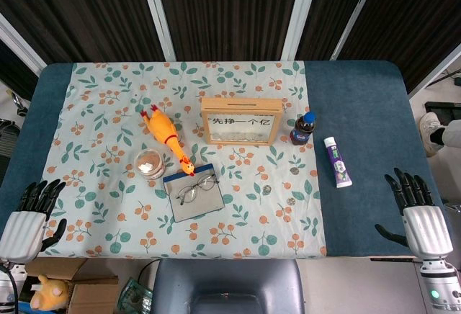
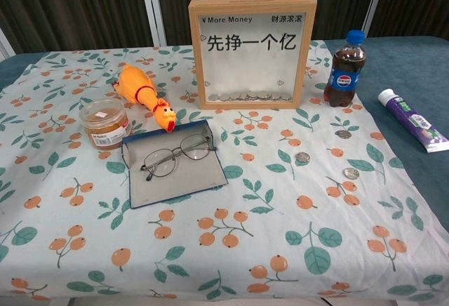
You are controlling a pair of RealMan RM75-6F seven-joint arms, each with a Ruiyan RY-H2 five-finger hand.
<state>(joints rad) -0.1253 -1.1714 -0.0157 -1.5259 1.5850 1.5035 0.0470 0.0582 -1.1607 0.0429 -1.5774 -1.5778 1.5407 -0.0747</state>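
1. The bench (image 1: pixel 360 83) has a dark blue top; a leaf-and-berry patterned cloth (image 1: pixel 108 206) covers most of it.
2. A wooden-framed coin bank (image 1: pixel 241 121) with a glass front stands upright near the middle back, with coins lying along its bottom.
3. The left robot hand (image 1: pixel 30 213) sits at the bench's near left edge, fingers spread apart, holding nothing. The cloth's corner is nearest to it, with the other things well apart.
4. The right robot hand (image 1: pixel 416 209) sits at the near right edge, fingers likewise apart and empty. The toothpaste tube (image 1: pixel 337 161) is the nearest thing, lying flat on the bare blue top, apart from the hand.
5. A grey glasses case (image 1: pixel 192 193) lies open in front of the bank, with a pair of wire-rimmed glasses (image 1: pixel 197 186) on it.
6. A rubber chicken (image 1: pixel 167 137) lies left of the bank, its head touching the case's far edge.
7. A small cola bottle (image 1: pixel 303 128) stands upright just right of the bank.
8. A round lidded jar (image 1: pixel 150 163) stands just beside the chicken.
9. A few loose coins (image 2: pixel 302 157) lie on the cloth in front of the bottle.
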